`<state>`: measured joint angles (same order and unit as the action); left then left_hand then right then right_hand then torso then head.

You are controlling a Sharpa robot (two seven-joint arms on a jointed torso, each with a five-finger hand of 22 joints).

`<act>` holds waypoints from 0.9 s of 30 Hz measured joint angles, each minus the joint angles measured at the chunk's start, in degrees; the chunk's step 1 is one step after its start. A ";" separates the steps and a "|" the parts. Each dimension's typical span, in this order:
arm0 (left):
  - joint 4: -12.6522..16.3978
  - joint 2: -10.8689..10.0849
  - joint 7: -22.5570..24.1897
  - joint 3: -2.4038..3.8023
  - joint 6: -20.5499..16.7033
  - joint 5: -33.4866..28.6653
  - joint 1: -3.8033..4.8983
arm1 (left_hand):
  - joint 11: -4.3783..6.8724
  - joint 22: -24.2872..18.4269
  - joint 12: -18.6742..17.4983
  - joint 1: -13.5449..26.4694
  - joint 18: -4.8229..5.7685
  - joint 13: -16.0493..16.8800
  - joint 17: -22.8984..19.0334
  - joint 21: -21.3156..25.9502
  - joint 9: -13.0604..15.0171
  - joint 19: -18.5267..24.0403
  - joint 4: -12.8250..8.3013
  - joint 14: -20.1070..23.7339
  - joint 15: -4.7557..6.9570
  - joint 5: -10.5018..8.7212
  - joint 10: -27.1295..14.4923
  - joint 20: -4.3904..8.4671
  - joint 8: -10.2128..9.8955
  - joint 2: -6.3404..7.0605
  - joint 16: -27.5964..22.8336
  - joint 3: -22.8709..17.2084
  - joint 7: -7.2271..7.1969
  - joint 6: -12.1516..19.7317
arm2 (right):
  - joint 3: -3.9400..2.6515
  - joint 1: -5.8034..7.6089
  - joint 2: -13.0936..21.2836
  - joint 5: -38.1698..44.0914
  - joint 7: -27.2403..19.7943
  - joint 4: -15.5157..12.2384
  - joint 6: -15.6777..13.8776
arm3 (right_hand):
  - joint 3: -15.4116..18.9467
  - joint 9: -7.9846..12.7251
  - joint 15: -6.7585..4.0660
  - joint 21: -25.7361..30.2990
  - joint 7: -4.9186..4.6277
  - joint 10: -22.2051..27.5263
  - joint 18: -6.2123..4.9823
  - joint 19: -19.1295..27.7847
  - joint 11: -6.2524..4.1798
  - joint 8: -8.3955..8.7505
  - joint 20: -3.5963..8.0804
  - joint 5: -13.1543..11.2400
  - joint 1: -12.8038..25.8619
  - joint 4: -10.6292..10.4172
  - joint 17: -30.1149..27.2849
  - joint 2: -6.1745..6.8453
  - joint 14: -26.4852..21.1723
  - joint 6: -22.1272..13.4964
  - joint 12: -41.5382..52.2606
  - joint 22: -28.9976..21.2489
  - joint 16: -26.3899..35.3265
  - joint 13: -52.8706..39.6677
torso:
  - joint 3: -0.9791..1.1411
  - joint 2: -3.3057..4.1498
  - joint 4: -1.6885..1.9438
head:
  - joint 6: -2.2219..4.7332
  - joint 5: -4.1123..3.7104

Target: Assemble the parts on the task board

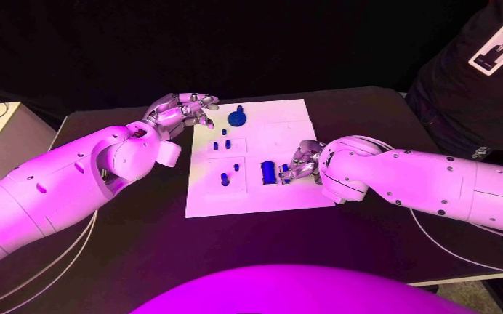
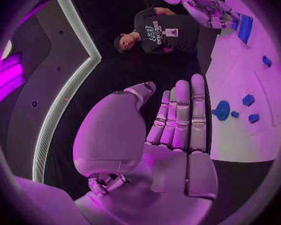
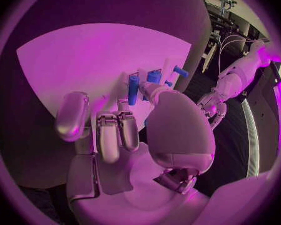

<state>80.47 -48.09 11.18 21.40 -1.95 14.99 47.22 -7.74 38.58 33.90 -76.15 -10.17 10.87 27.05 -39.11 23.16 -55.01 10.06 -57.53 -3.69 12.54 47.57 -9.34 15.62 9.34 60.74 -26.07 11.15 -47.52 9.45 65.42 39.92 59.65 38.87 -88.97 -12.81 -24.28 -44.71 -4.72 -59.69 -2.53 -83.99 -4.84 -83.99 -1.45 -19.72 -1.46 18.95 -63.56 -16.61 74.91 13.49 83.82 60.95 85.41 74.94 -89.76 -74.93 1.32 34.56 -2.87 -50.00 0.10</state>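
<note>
White board (image 1: 262, 198) lies flat on the black table (image 1: 126, 256), with both hands working at its edges. Right hand (image 1: 302, 163) rests on the board's right portion, fingers curled down around a small blue piece (image 1: 284, 174); the right wrist view shows a finger and the thumb closing on a blue bar (image 3: 133, 90), though whether it is truly lifted or only touched cannot be told. Just beside that hand, toward the board's middle, stands a larger blue block (image 1: 268, 171). A short blue peg (image 1: 224, 179) stands further toward the left arm, well apart from the right hand. Beyond these, two small blue pegs (image 1: 221, 145) sit near the board's left edge. Left hand (image 1: 182, 113) hovers at the board's far left edge, fingers apart and partly curled, holding nothing; the left wrist view shows its fingers (image 2: 181, 115) straight and empty. Just beside its fingertips, on the board's far part, stands a round blue knob (image 1: 238, 118).
</note>
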 measured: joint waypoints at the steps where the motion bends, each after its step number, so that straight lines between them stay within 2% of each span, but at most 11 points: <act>1: -0.01 0.00 -0.01 0.00 0.00 0.00 0.00 | -0.05 -0.05 0.00 0.00 0.00 0.00 0.00 0.00 0.00 -0.09 0.07 0.00 0.00 0.00 -0.05 -0.09 0.00 0.00 0.00 0.07 0.00 0.00 | 0.00 0.00 0.04 0.02 -0.02 -0.04 0.00 | 0.01 0.00 0.00 0.00 0.00 0.00 0.00 0.00 0.00 0.00 0.00 0.00 0.00 0.01 0.00 0.00 0.00 0.00 0.00 0.01 0.00 0.00 | 0.00 0.00 0.00 | 0.00 0.01; 5: -0.02 -0.01 -0.02 0.00 0.01 0.01 0.00 | -0.05 -0.06 0.00 0.00 0.00 0.00 0.00 0.00 0.00 -0.09 0.07 0.00 0.00 0.00 -0.05 -0.09 0.00 0.00 0.00 0.07 0.00 0.00 | 0.00 0.00 0.14 0.09 -0.12 -0.17 0.01 | 0.54 0.03 0.00 0.06 0.00 0.00 0.00 0.00 0.00 0.00 0.00 -0.24 0.18 0.00 0.00 -0.15 0.00 0.00 -0.04 0.01 0.00 0.00 | 0.04 0.00 -0.01 | 0.00 0.03; 8: -0.02 -0.01 -0.03 -0.01 0.01 0.01 0.00 | -0.05 -0.06 0.00 0.00 0.00 0.00 0.00 0.00 0.00 -0.09 0.07 0.00 0.00 0.00 -0.05 -0.09 0.00 0.00 0.00 0.07 0.00 0.00 | -0.01 0.00 0.21 0.15 -0.21 -0.25 0.10 | 2.71 0.20 0.00 0.23 0.00 0.00 0.00 0.00 0.00 0.00 0.00 -0.24 1.01 0.00 0.00 0.09 0.00 0.00 -0.21 0.01 0.00 0.00 | 0.03 0.01 -0.03 | 0.00 0.03; 11: -0.02 0.00 -0.04 -0.01 0.02 0.01 0.00 | -0.05 -0.05 0.00 0.00 0.00 0.00 0.00 0.00 0.00 -0.09 0.07 0.00 0.00 0.00 -0.05 -0.09 0.00 0.00 0.00 0.07 0.00 0.00 | -0.01 -0.02 0.27 0.21 -0.29 -0.32 0.20 | 3.38 0.27 0.00 0.43 0.00 0.00 0.00 0.00 0.00 0.00 0.00 0.02 1.07 0.06 0.00 0.15 0.00 0.00 -0.21 0.01 0.00 0.00 | 0.03 0.01 -0.03 | 0.00 0.03; 27: -0.04 0.00 -0.10 -0.02 0.05 0.04 0.00 | -0.05 -0.05 0.00 0.00 0.00 0.00 0.00 0.21 0.00 -0.29 0.07 0.00 0.00 0.00 -0.05 0.12 0.00 0.00 0.00 0.07 0.00 0.00 | -0.01 -0.08 0.58 0.57 -0.63 -0.59 0.59 | 3.40 0.34 0.00 0.43 0.00 0.00 0.00 0.00 0.00 0.00 0.00 0.25 0.74 0.08 0.00 -0.15 0.00 0.00 -0.21 -0.01 0.00 0.00 | 0.03 0.01 -0.03 | 0.00 -0.02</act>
<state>80.43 -48.09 11.08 21.38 -1.90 15.04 47.22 -7.78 38.53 33.90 -76.15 -10.17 10.87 27.05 -38.90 23.17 -55.29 10.13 -57.53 -3.69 12.54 47.52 -9.23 15.62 9.34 60.74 -26.01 11.15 -47.52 9.44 65.34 40.50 60.23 38.24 -89.55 -12.22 -20.88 -44.37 -4.72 -59.26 -2.53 -83.99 -4.84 -83.99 -1.46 -19.72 -1.46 19.20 -62.82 -16.54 74.90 13.34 83.83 60.94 85.20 74.93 -89.76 -74.93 1.36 34.57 -2.89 -50.00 0.08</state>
